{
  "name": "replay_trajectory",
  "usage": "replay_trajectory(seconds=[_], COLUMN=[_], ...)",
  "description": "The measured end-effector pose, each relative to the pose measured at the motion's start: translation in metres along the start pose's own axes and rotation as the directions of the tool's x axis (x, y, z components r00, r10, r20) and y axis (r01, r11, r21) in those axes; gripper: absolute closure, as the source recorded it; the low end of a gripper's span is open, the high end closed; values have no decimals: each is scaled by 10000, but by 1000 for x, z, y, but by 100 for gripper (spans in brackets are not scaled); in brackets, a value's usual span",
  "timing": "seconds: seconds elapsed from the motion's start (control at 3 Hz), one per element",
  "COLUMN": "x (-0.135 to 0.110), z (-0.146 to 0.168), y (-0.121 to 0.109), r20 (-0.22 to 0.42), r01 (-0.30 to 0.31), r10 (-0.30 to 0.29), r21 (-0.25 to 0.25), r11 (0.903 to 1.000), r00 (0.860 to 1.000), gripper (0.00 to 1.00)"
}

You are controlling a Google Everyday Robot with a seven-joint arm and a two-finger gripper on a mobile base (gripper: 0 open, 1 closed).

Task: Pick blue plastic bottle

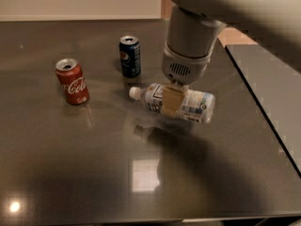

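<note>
The blue plastic bottle is clear with a small white cap and a white and pale-blue label. It hangs on its side above the dark table, cap pointing left, with its reflection below it. My gripper comes straight down from the big white arm and is shut on the bottle's middle. One tan finger shows across the front of the bottle.
A red Coca-Cola can stands upright at the left. A dark blue Pepsi can stands upright behind the bottle. The table's right edge runs diagonally, with a second dark surface beyond it.
</note>
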State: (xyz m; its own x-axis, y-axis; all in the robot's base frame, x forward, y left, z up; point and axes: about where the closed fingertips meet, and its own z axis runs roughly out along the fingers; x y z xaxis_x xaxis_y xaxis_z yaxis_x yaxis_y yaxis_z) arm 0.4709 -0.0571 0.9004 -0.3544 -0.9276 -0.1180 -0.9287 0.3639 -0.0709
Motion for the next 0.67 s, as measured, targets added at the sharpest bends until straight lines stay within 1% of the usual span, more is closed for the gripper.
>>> replay_trajectory(seconds=[0.33,0.67], x=[1,10], z=[-35,-56], y=[26,95], r20=[705,1837], r01=[1119,2104], r10=[-1135,-2267], r21=[256,1040], r11=[9934,9721], r00=[9910,9565], gripper=[100,100])
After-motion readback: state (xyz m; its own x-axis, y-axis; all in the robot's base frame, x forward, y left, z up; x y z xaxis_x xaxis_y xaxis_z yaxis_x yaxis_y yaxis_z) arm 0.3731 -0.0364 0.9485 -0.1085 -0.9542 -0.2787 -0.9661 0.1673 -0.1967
